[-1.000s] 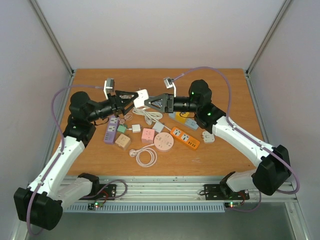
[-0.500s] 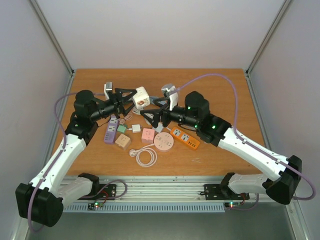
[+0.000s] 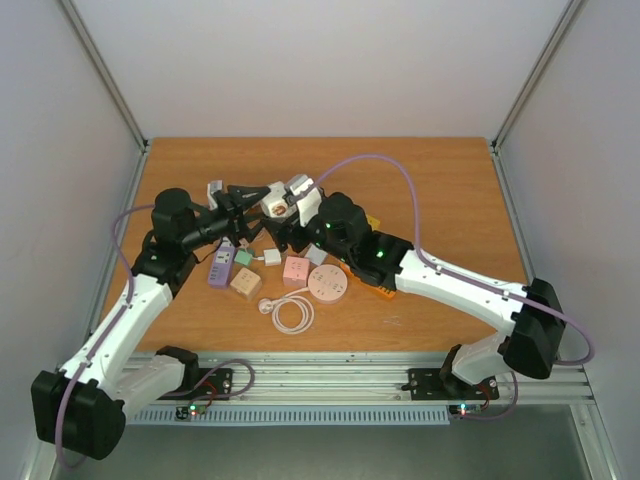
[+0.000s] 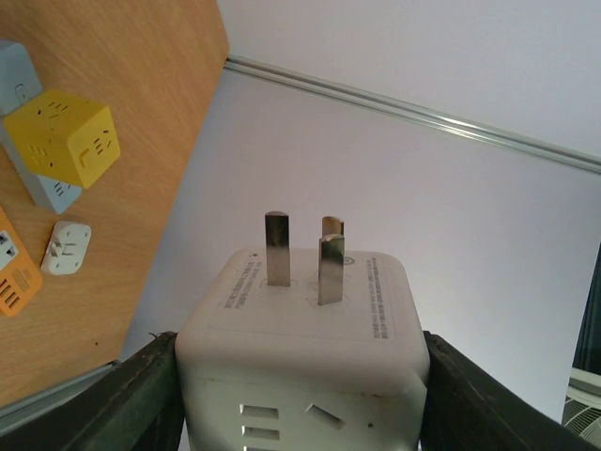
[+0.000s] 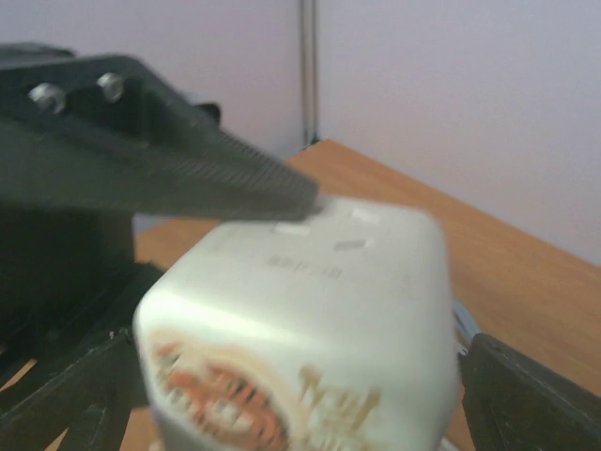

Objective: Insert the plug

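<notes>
1. White cube plug [image 4: 305,348] clamped in left gripper [image 4: 299,381], held aloft beyond pink round socket [image 3: 326,285], prongs bare.
2. Right gripper [image 5: 300,395] slack, jaws flanking the plug.
3. Judged step: presenting plug. The next move calls for squaring prongs to a socket.

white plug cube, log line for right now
left gripper shut on white plug cube | prongs bare | right gripper open beside it

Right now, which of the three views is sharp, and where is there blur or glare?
Top external: sharp, evenly lit, only soft shadows on the table. Left wrist: crisp on the white cube adapter and its prongs, no glare. Right wrist: blurred throughout, the adapter's printed label unreadable.
</notes>
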You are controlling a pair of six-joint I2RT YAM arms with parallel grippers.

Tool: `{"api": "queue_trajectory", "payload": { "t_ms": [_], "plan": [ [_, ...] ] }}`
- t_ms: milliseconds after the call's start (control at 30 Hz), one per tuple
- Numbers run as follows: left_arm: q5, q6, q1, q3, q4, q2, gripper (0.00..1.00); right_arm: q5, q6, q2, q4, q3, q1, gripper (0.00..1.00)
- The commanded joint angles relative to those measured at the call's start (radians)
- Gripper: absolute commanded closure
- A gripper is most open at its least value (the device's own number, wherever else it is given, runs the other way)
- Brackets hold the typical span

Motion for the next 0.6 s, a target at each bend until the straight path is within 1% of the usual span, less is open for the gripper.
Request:
{"api": "queue_trajectory", "payload": {
  "t_ms": [0, 167, 267, 333, 367, 400, 467, 500, 533, 567],
  "plan": [
    [-0.006, -0.032, -0.005, -0.009, 0.036, -0.036, 0.55, 0.094, -0.018, 0.042, 0.075, 0.072, 0.007, 0.1],
    [-0.014, -0.038, -0.005, -0.023, 0.019, -0.058, 0.55, 0.13, 0.005, 0.085, 0.041, 0.117, 0.007, 0.24],
    [-0.018, -0.041, -0.005, -0.031, 0.015, -0.069, 0.54, 0.142, 0.01, 0.092, 0.029, 0.124, 0.006, 0.38],
    [-0.023, -0.037, -0.005, -0.033, 0.012, -0.075, 0.5, 0.148, 0.012, 0.091, 0.02, 0.126, 0.007, 0.46],
    [-0.027, -0.03, -0.005, -0.032, 0.008, -0.079, 0.44, 0.148, 0.014, 0.088, 0.013, 0.127, 0.007, 0.49],
    [-0.032, -0.021, -0.004, -0.03, 0.003, -0.083, 0.36, 0.149, 0.014, 0.086, 0.007, 0.128, 0.007, 0.52],
    [-0.04, 0.013, -0.005, -0.019, -0.016, -0.09, 0.17, 0.144, 0.021, 0.079, -0.049, 0.139, 0.004, 0.55],
    [-0.043, 0.039, -0.005, -0.009, -0.032, -0.092, 0.11, 0.139, 0.03, 0.075, -0.074, 0.144, 0.003, 0.56],
    [-0.047, 0.065, -0.004, 0.013, -0.073, -0.095, 0.06, 0.139, 0.046, 0.071, -0.101, 0.149, 0.001, 0.56],
    [-0.052, 0.124, -0.004, 0.03, -0.119, -0.095, 0.02, 0.135, 0.068, 0.063, -0.129, 0.149, -0.005, 0.57]
  ]
}}
